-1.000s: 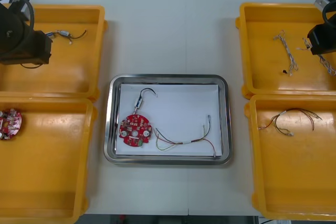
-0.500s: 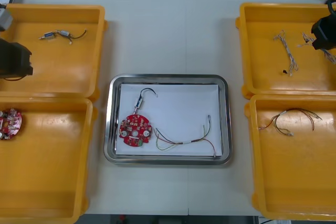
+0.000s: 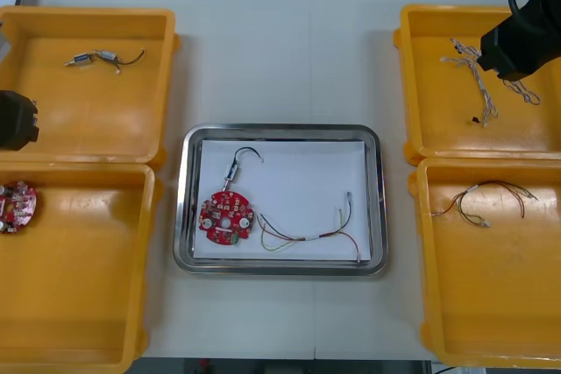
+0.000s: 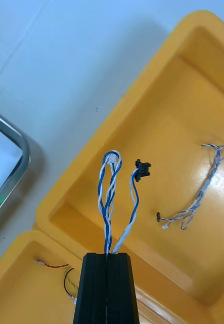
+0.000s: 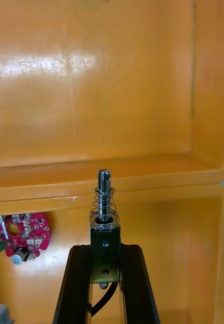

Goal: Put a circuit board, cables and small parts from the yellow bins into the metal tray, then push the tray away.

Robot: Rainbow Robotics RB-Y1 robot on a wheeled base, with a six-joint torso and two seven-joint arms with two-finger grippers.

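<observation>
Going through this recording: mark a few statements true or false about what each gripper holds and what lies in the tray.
1. The right gripper is shut on a twisted blue and white cable. True.
2. The left gripper is open and empty. False: it is shut on a small metal part.
3. A red circuit board lies in the metal tray. True.
4. No cable lies in the metal tray. False: a red and yellow cable lies there, beside the circuit board.
</observation>
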